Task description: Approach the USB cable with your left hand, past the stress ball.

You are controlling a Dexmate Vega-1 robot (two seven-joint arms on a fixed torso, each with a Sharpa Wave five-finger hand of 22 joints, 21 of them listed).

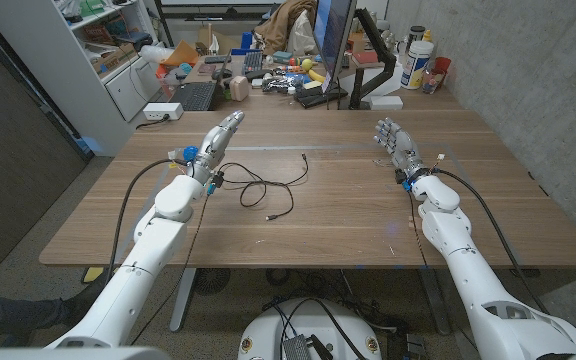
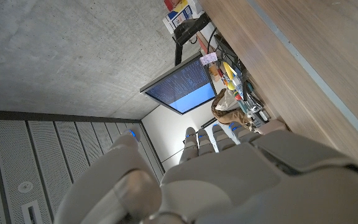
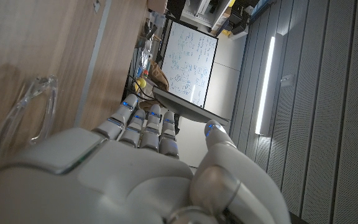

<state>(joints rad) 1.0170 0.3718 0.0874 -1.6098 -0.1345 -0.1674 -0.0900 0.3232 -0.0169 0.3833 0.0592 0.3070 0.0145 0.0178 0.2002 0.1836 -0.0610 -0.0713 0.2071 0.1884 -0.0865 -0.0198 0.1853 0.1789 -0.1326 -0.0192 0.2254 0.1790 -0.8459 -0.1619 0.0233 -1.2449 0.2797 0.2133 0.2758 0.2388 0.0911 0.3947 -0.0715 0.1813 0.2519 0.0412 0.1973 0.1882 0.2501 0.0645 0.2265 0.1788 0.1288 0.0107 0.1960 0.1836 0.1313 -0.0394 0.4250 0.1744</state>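
A thin black USB cable (image 1: 268,186) lies in loose loops on the wooden table (image 1: 348,215), left of the middle. My left hand (image 1: 218,140) hovers just left of the cable's loops, fingers stretched out toward the table's far side and holding nothing. In the left wrist view the same hand (image 2: 229,168) shows from behind, fingers straight. A small blue and yellow object (image 1: 177,155), perhaps the stress ball, peeks out to the left of my left wrist. My right hand (image 1: 396,146) stands over the table's right part, fingers apart and empty, also seen in the right wrist view (image 3: 135,162).
A clear curved plastic piece (image 3: 36,118) lies on the table beside my right hand. Along the table's far edge stand a monitor (image 1: 334,40), a keyboard (image 1: 194,96), bottles (image 1: 418,62) and small clutter. A white shelf (image 1: 98,50) stands at the far left.
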